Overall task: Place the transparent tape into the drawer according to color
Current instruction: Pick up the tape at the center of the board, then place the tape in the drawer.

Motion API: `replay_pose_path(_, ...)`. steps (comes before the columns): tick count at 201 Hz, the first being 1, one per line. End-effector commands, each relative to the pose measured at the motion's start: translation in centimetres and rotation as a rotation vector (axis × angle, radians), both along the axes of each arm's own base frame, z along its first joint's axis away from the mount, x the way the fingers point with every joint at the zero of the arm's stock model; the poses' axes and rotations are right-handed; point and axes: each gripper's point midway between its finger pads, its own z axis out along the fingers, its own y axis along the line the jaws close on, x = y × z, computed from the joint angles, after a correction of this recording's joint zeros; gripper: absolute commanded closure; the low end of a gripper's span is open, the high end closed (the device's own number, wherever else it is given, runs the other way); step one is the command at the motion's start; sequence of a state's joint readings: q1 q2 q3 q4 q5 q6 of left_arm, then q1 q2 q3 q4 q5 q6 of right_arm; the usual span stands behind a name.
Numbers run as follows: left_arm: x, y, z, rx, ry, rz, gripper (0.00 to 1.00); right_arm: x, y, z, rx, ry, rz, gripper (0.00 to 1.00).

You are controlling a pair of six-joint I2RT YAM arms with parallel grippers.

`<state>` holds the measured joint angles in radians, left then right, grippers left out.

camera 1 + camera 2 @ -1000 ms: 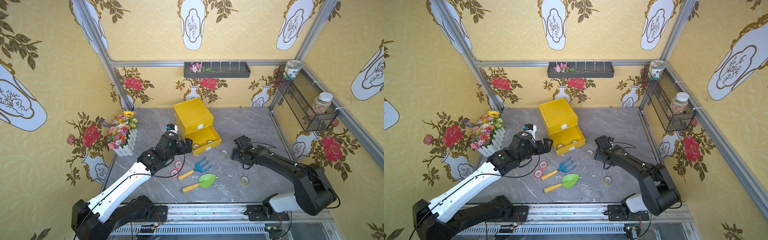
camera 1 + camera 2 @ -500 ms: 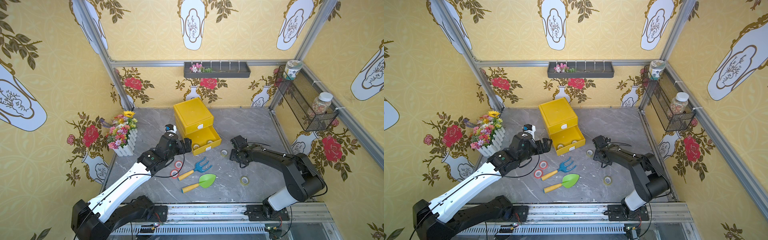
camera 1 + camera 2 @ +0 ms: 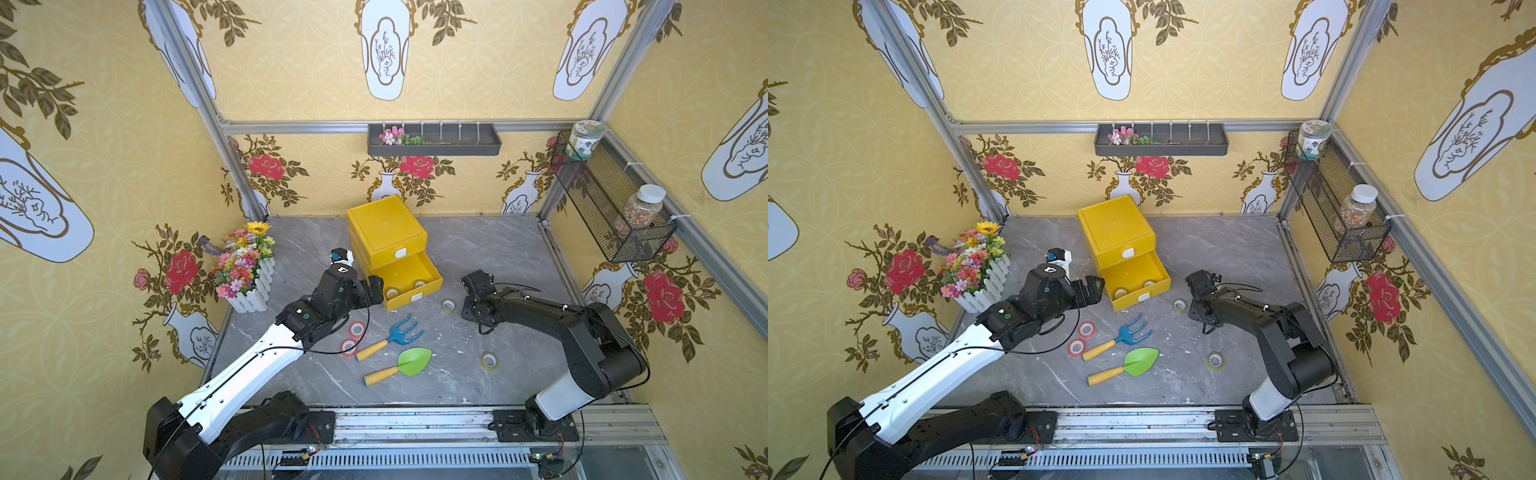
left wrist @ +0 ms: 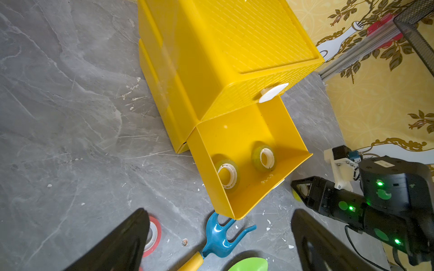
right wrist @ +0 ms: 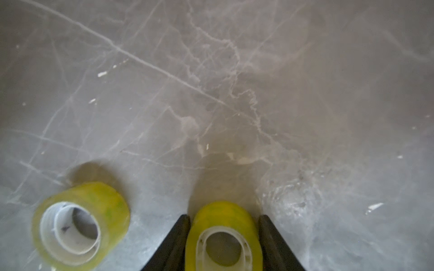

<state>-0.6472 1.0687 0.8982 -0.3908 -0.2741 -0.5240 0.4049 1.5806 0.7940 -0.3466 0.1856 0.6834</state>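
One front roll: a yellow-green tape roll (image 3: 489,360) lies flat at the front right of the worktop (image 3: 478,249), well apart from everything else and unsorted.
Toy tools: a green trowel (image 3: 411,361) and a blue rake (image 3: 401,332) lie mid-worktop between the arms.
Red rolls: two red rolls (image 3: 349,347) (image 3: 356,329) sit beside the rake handle, close under the left arm.
Right gripper: the right gripper (image 5: 224,215) is closing on a yellow-green roll (image 5: 223,237), a finger to each side. The roll looks to be resting on the worktop.
Loose neighbour: another yellow-green roll (image 5: 79,225) sits just beside it.
Left gripper: the left gripper (image 3: 1093,289) is released, spread wide and empty by the drawer's front corner.
Drawer: the lower drawer (image 3: 434,276) is pulled open, with two yellow-green rolls (image 4: 226,174) (image 4: 264,158) inside.
Step in hand: grasping a yellow-green roll.
Next move: probably a straight lift clear of the neighbour, a carry over the drawer's front wall, and a release among the matching rolls.
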Motion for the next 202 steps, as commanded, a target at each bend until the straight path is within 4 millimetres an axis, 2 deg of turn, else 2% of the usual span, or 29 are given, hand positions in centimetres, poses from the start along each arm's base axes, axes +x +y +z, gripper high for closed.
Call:
replay_pose_path(1, 0.3, 0.1, 0.1, -0.004, -0.010, 0.011, 0.00, 0.1, 0.3, 1.6, 0.020, -0.023, 0.009, 0.56)
replay_pose_path(32, 0.2, 0.2, 0.2, -0.010, -0.012, 0.017, 0.00, 0.5, 0.4, 5.5, 0.040, -0.095, 0.023, 0.56)
replay_pose_path(55, 0.1, 0.2, 0.0, -0.013, -0.006, 0.018, 0.00, 1.2, 0.7, 9.4, 0.058, -0.174, 0.044, 0.57)
replay_pose_path(73, 0.2, 0.6, -0.4, -0.003, 0.005, 0.039, 0.00, 1.8, 1.7, 12.8, 0.080, -0.249, 0.090, 0.57)
replay_pose_path(93, 0.3, 0.7, -0.6, 0.002, 0.011, 0.051, 0.00, 2.7, 4.2, 16.7, 0.093, -0.326, 0.176, 0.58)
replay_pose_path(106, 0.3, 0.9, -0.7, 0.006, 0.009, 0.057, 0.00, 3.2, 6.8, 18.8, 0.105, -0.377, 0.259, 0.58)
replay_pose_path(119, 0.3, 0.9, -0.6, 0.003, 0.007, 0.058, 0.00, 3.6, 9.8, 20.0, 0.108, -0.402, 0.345, 0.58)
replay_pose_path(137, 0.3, 1.0, -0.5, 0.000, 0.000, 0.058, 0.00, 4.3, 13.4, 20.3, 0.102, -0.423, 0.433, 0.58)
replay_pose_path(163, 0.3, 1.0, -0.5, 0.001, -0.003, 0.055, 0.00, 5.6, 17.0, 19.4, 0.121, -0.441, 0.507, 0.58)
replay_pose_path(183, 0.3, 1.0, -0.5, 0.001, -0.002, 0.053, 0.00, 6.8, 18.0, 18.2, 0.118, -0.434, 0.511, 0.58)
replay_pose_path(202, 0.2, 0.9, -0.5, 0.001, 0.000, 0.048, 0.00, 7.6, 18.1, 16.5, 0.077, -0.398, 0.504, 0.57)
